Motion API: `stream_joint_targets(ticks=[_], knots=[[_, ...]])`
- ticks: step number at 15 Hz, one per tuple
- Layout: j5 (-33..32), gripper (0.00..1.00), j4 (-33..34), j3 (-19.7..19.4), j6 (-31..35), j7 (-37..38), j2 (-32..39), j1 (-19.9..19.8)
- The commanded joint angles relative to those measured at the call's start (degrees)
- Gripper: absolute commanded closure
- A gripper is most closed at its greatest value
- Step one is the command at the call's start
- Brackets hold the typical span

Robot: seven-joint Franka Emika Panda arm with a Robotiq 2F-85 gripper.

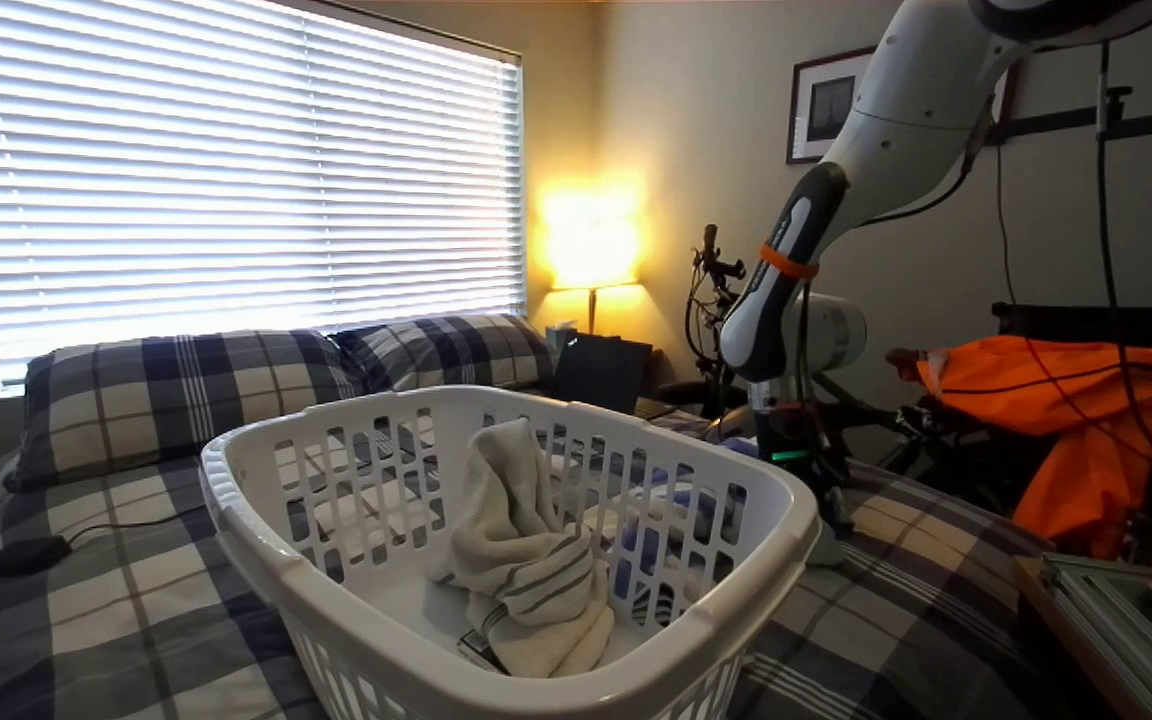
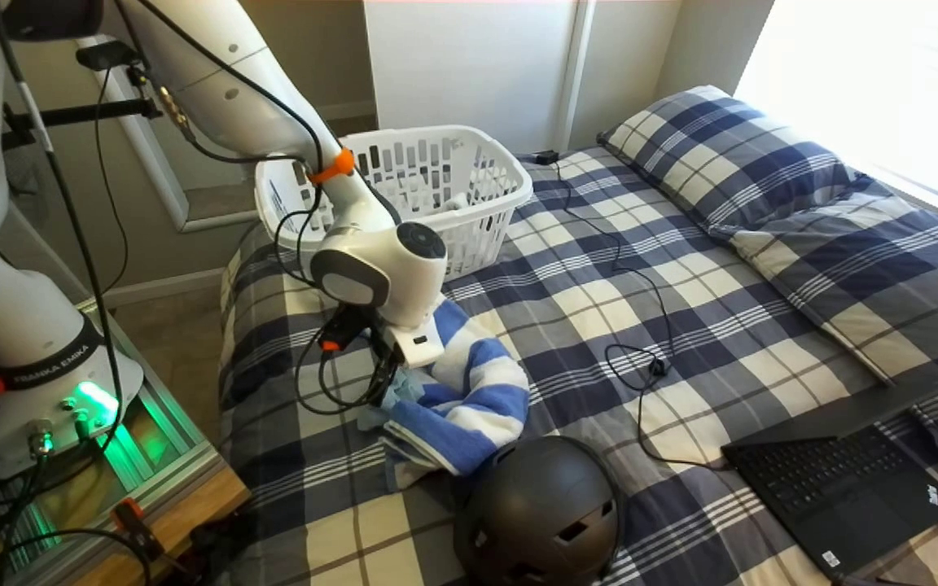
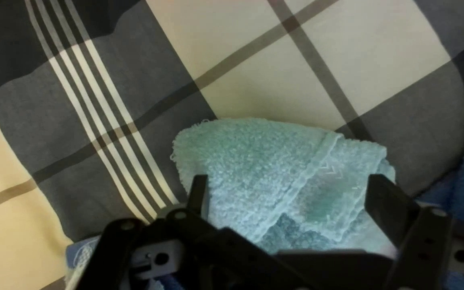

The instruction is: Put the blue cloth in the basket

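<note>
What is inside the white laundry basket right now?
In an exterior view, a crumpled off-white cloth with darker stripes sits inside the basket. It covers the floor beneath it, so anything lying under it cannot be seen.

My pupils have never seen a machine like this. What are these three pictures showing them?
The machine is a robot arm ending in a two-fingered gripper. Two pictures come from cameras standing outside it, looking across the bed; the third comes from its wrist, looking down. On the bed are a white basket with a pale towel inside, a blue-and-white striped towel, a dark helmet and a laptop. The open fingers stand either side of a light blue cloth, so it appears not yet held.
</note>
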Motion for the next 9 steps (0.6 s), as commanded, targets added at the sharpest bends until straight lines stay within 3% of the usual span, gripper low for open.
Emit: stream_joint_targets(ticks=[1,4,5,7,9], knots=[[3.03,0.0,4.75,1.99,-0.81,0.65,4.05,-2.19],[4.14,0.04,6.9,2.53,-1.21,1.28,5.9,-2.77],[4.16,0.28,7.54,2.55,-1.97,1.68,6.49,-2.82],[4.21,0.3,8.41,2.52,-2.95,2.43,7.4,-2.77],[4.13,0.46,8.67,2.31,-4.93,3.59,7.64,-2.48]])
